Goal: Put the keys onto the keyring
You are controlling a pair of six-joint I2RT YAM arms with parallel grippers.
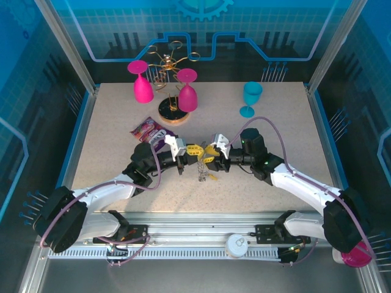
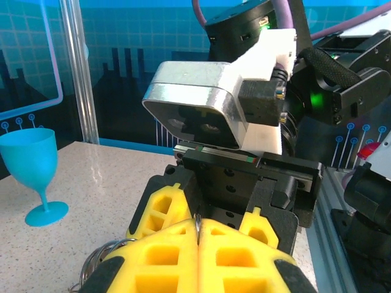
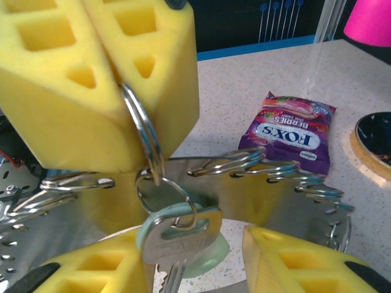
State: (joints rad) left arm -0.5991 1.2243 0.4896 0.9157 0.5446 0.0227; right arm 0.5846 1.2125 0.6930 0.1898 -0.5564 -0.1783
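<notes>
On the left of the surface [image 1: 110, 122], the left arm reaches inward past the purple snack packet [image 1: 148, 129]. Its left tool [image 2: 198, 244] has its yellow foam pads pressed together, pinching a thin metal loop [image 3: 140, 128] that seems to belong to the keyring [image 3: 278, 204]. The keyring hangs in the air between the two arms, well above the surface, its flat plate fringed with wire loops. From the pinched loop a small ring carries the keys [image 3: 177, 241], a grey one in front with a teal head behind it, so at least these look threaded. Further right, the right tool [image 2: 211, 212] is spread, one pad on either side of the dangling keys and very near the left tool. The grip is on one slim wire between soft foam, so a nudge from the right pads could twist the loop free and drop the keyring. Closing carelessly could also jam foam against foam, or swing the keys away.
</notes>
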